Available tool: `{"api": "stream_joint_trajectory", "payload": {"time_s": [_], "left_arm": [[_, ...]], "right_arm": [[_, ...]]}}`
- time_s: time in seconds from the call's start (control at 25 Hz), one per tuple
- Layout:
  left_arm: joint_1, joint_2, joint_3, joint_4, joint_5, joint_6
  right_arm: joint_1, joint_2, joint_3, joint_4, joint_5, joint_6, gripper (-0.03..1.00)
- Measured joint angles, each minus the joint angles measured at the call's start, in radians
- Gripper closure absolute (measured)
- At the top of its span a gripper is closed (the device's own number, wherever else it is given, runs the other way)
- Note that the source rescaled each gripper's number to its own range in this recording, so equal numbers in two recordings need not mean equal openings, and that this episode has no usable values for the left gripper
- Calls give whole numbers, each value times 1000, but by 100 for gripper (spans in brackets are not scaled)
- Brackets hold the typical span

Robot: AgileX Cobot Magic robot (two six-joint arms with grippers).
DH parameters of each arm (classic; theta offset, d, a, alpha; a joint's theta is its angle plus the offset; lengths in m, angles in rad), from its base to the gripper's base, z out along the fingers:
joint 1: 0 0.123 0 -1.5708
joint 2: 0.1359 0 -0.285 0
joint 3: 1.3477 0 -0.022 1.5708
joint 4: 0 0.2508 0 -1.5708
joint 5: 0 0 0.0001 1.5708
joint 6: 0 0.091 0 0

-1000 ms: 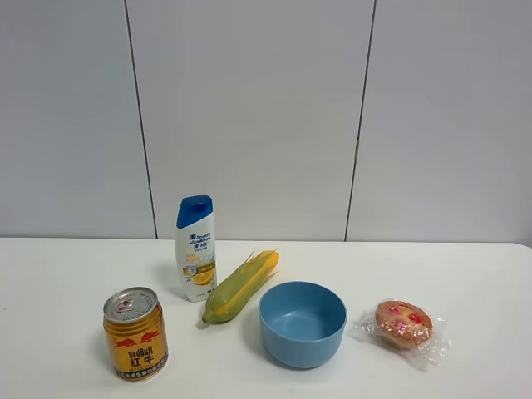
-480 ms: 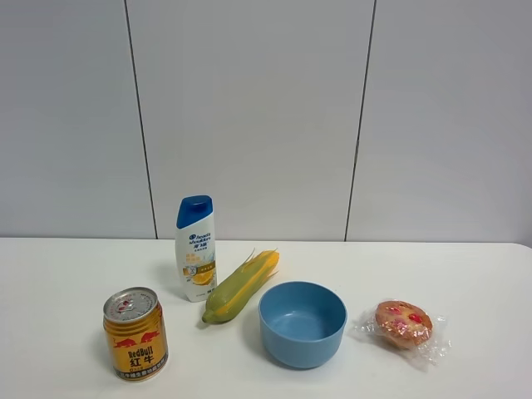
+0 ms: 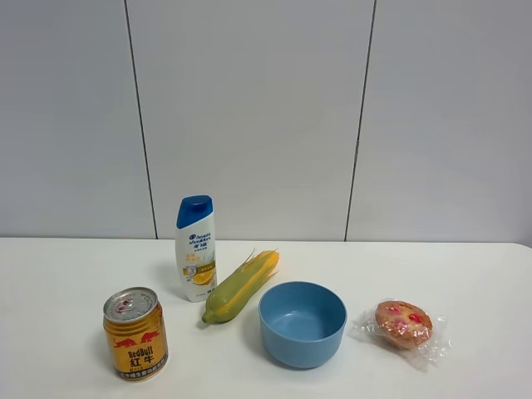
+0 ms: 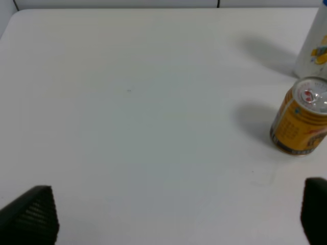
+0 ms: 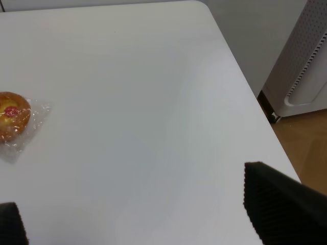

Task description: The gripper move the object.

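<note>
A: Nearest in the high view, at about 7 o'clock on the white counter [image 3: 465, 274], stands the Red Bull can [image 3: 135, 333], upright, silver top up. It reads "RedBull" with two Chinese characters under red bulls.

B: No arm shows there. The left wrist view shows the left gripper [image 4: 173, 214] only as two black fingertips [image 4: 31, 217] in the near corners, jaws spread wide over bare counter, gripping nothing. The can [image 4: 301, 117] sits well apart from them, toward 2 o'clock, with the bottle's base just beyond it.

A: And the right gripper [image 5: 148, 209]?

B: The same: dark fingertips [image 5: 281, 204] far apart, empty. That view alone shows the counter's rounded corner, wood floor and a white perforated appliance [image 5: 306, 61] past it. The wrapped pastry [image 5: 11, 120] lies well apart, near 9 o'clock.

A: Farther back in the high view: a blue bowl [image 3: 302, 322] at centre, the pastry at 4 o'clock, a corn cob [image 3: 241, 285] tilted just beside the bowl, touching or not I cannot tell. At 11 o'clock, a white blue-capped Head & Shoulders bottle [image 3: 196, 247], in front of grey wall panels.
</note>
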Motion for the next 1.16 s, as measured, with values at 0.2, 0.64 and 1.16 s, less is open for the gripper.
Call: {"api": "stream_joint_trajectory", "payload": {"time_s": [0.2, 0.64, 1.16], "left_arm": [[0, 0, 0, 0, 0, 0], [0, 0, 0, 0, 0, -1], [0, 0, 0, 0, 0, 0]], "right_arm": [[0, 0, 0, 0, 0, 0, 39], [0, 0, 0, 0, 0, 0, 39], [0, 0, 0, 0, 0, 0, 39]]}}
